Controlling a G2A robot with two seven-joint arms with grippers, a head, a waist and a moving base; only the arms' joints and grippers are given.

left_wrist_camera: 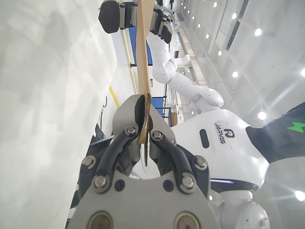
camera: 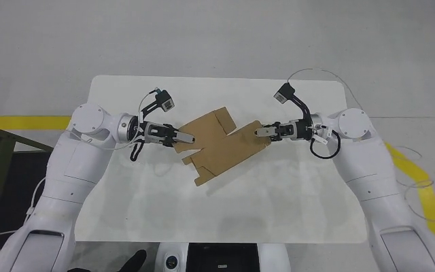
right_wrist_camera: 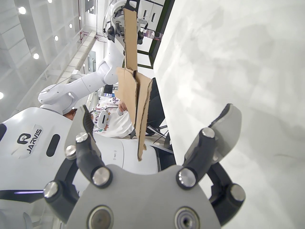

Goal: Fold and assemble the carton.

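Observation:
The flat brown carton (camera: pixel 217 143) hangs above the white table (camera: pixel 224 211), seen edge-on in both wrist views. My left gripper (camera: pixel 183 138) is shut on the carton's left edge; in the left wrist view its fingers (left_wrist_camera: pixel 144 110) pinch the cardboard (left_wrist_camera: pixel 143 55). My right gripper (camera: pixel 262 132) is open at the carton's opposite end. In the right wrist view the carton's (right_wrist_camera: pixel 132 91) near edge hangs between the spread fingers (right_wrist_camera: pixel 156 111) without touching either pad. The right gripper (left_wrist_camera: pixel 137 21) straddles the far end of the sheet in the left wrist view.
The table top under and around the carton is bare white surface. Yellow floor tape (camera: pixel 30 122) runs past the table's left side, and more lies beyond the right side (camera: pixel 408 166). Cables (camera: pixel 326 75) loop near the right arm.

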